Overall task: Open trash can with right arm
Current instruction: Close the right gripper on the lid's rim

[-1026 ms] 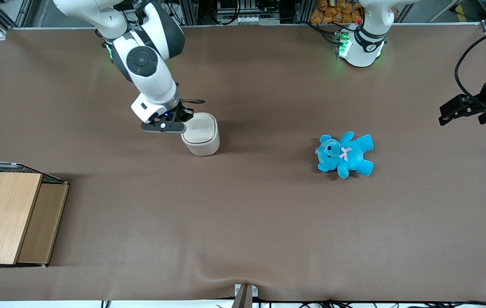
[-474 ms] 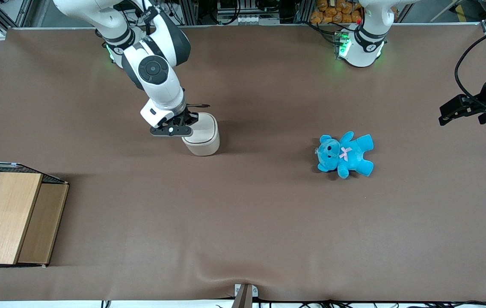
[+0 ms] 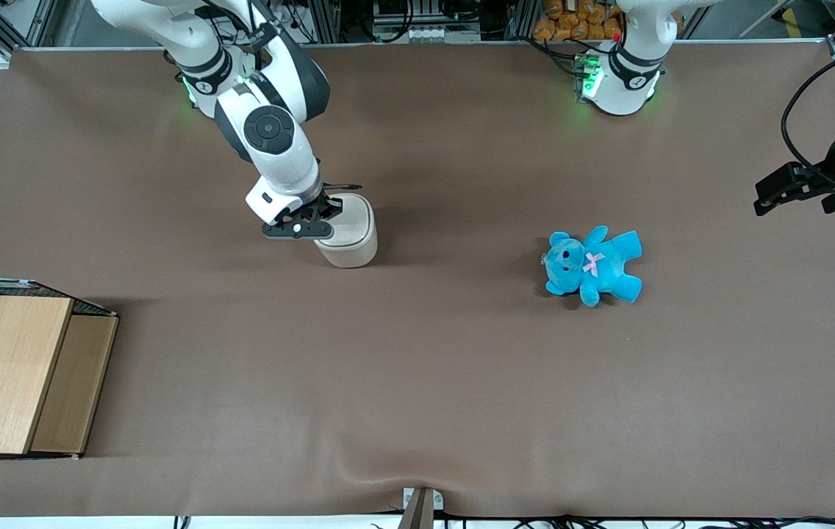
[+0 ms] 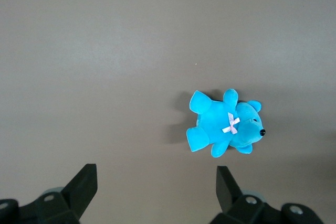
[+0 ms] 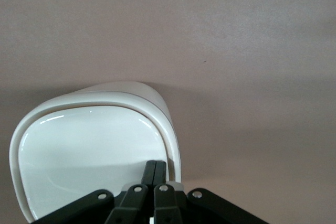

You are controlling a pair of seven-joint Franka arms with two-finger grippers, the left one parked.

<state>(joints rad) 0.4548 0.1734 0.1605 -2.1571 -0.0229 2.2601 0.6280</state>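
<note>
The trash can (image 3: 350, 239) is a small cream-white rounded-square bin standing upright on the brown table, its flat lid (image 5: 89, 150) lying down on the rim. The right arm (image 3: 270, 139) reaches down over it. My gripper (image 3: 323, 213) is shut with nothing between the fingers, and its fingertips (image 5: 156, 167) rest on the lid near the rim edge toward the working arm's end. The gripper (image 5: 155, 169) hides part of that lid edge.
A blue teddy bear (image 3: 592, 264) lies on the table toward the parked arm's end, also in the left wrist view (image 4: 226, 124). A wooden box with wire mesh (image 3: 17, 375) stands at the working arm's end, nearer the front camera.
The gripper has shifted a little toward the trash can and nearer the front camera, ending over the lid's edge. The lid stays down.
</note>
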